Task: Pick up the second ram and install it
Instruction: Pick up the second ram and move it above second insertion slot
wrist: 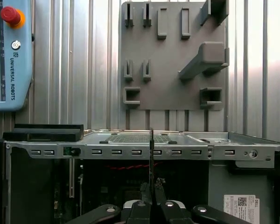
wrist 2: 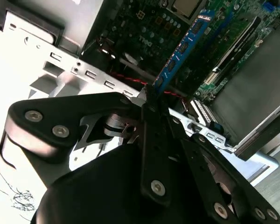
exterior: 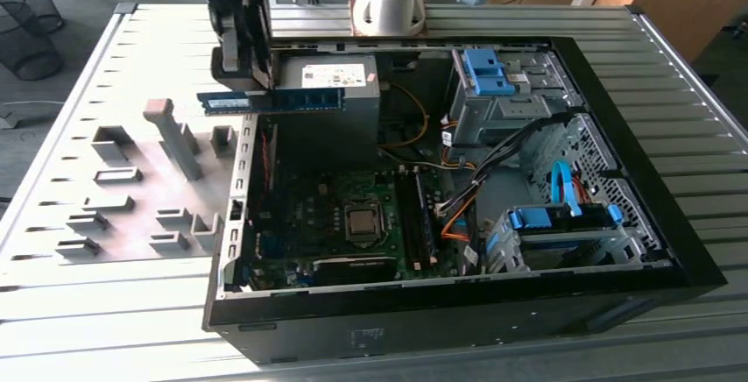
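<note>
- My fingers [exterior: 245,77] are closed near the middle of the second ram [exterior: 290,100].
- The stick hangs level and on edge, clear of everything (nothing touches it but me), above the open computer case [exterior: 654,255] at the wall nearest the grey fixture plate [exterior: 129,211].
- Just behind it stands the power supply [exterior: 339,75].
- In the second wrist view the ram [wrist 2: 184,46] juts from my fingers [wrist 2: 151,100] over the motherboard [wrist 2: 144,28].
- The case and the plate rest on the slatted metal surface [exterior: 70,312].
</note>
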Available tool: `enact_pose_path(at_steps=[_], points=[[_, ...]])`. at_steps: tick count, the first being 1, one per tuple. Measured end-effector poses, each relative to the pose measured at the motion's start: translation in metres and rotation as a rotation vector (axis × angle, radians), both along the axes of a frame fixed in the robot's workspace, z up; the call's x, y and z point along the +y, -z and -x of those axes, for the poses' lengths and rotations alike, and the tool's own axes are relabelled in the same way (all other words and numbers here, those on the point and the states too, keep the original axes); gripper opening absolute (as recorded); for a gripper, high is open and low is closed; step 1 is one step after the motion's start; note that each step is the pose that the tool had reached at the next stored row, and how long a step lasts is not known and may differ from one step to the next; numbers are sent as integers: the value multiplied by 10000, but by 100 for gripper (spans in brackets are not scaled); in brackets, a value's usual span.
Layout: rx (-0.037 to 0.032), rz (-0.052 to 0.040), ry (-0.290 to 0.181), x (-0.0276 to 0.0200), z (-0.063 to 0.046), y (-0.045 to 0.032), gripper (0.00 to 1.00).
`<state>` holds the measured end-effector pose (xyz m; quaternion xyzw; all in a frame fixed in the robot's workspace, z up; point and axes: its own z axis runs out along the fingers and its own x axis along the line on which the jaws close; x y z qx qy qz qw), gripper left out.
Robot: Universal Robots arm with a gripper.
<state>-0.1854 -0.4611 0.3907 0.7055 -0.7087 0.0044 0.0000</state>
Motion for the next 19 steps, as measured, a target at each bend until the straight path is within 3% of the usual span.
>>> enact_pose_path(at_steps=[19], points=[[0, 0, 0, 0, -391, 0, 14]])
